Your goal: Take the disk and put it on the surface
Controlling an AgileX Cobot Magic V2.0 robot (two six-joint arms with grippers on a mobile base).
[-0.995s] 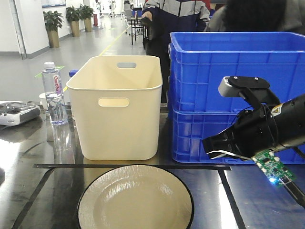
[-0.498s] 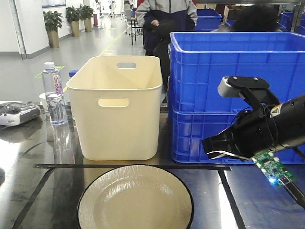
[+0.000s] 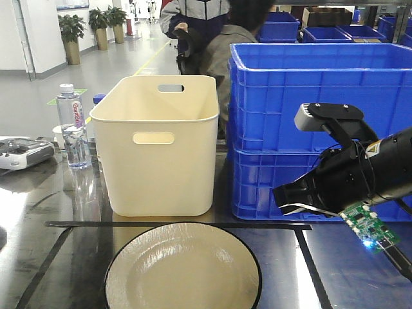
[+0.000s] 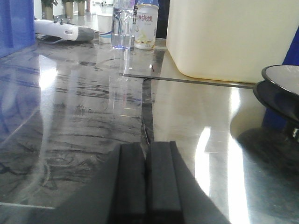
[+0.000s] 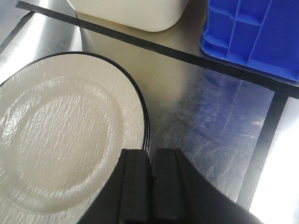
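Hovering unchanged, right arm (image 3: 347,183) jaws together, disk (image 3: 183,267) unmoved on surface (image 3: 335,270); left jaws together; ppl behind shifted

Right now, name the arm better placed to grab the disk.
Right. The right gripper hangs shut high up to the right of the disk, while the left gripper sits low, with the disk off to its side.

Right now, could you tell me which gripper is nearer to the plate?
The right. The right gripper hangs shut high up to the right of the plate. The left gripper, also shut, sits low over the table, with the plate off to its side.
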